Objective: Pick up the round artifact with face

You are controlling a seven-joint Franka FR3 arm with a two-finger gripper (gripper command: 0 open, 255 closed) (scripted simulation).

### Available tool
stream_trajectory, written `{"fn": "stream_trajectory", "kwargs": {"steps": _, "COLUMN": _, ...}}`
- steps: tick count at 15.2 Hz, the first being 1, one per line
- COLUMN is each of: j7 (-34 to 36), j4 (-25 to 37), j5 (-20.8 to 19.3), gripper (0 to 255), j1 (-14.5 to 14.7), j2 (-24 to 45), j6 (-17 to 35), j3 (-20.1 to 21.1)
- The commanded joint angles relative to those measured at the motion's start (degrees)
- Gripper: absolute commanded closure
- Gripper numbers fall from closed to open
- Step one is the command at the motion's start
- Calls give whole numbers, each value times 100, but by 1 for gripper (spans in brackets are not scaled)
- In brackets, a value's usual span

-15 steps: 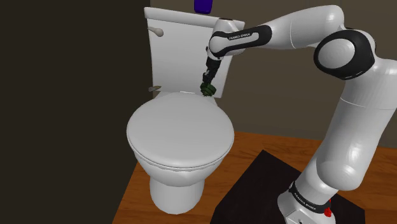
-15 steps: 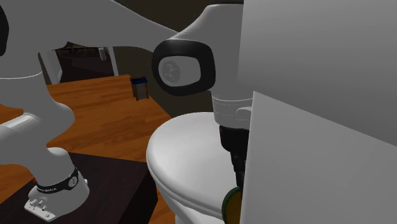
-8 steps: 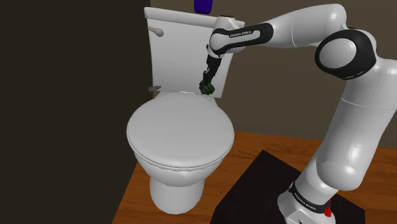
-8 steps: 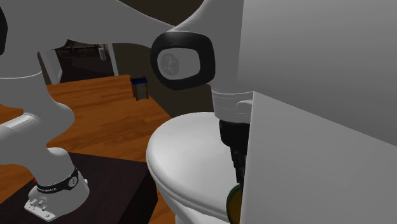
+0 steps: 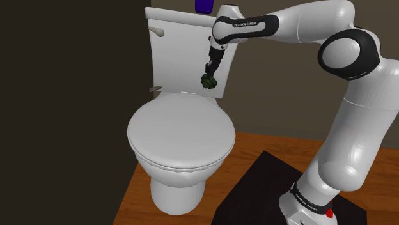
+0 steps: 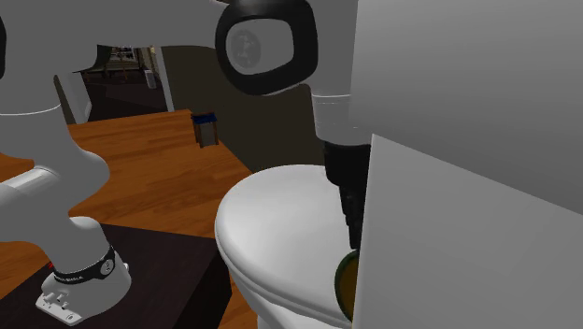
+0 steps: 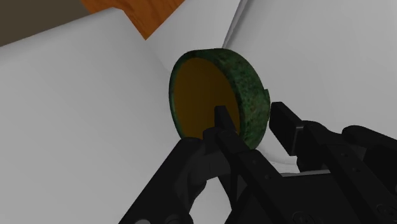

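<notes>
The two black fingers [image 7: 222, 122] of the gripper [image 7: 250, 121] are closed on the rim of the round artifact [image 7: 202, 95], a green-edged disc with an orange-brown face. One finger is seated on the face side and the other behind the rim. In the shoulder view, the held disc is seen hanging just above the rear of the closed toilet lid [image 5: 179, 131], close in front of the tank [image 5: 172, 57], with a gap visible beneath it. The grasp is judged complete and the disc lifted off its support. Only further raising, clear of lid and tank, is judged to remain.
</notes>
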Motion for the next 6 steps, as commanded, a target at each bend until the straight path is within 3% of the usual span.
{"fn": "stream_trajectory", "kwargs": {"steps": 1, "j7": 1, "j4": 165, "j5": 1, "gripper": 255, "j1": 1, "j2": 7, "j6": -158, "j3": 1}}
{"fn": "stream_trajectory", "kwargs": {"steps": 6, "j7": -5, "j4": 422, "j5": 4, "gripper": 255, "j1": -2, "j2": 17, "j6": -405, "j3": -1}}
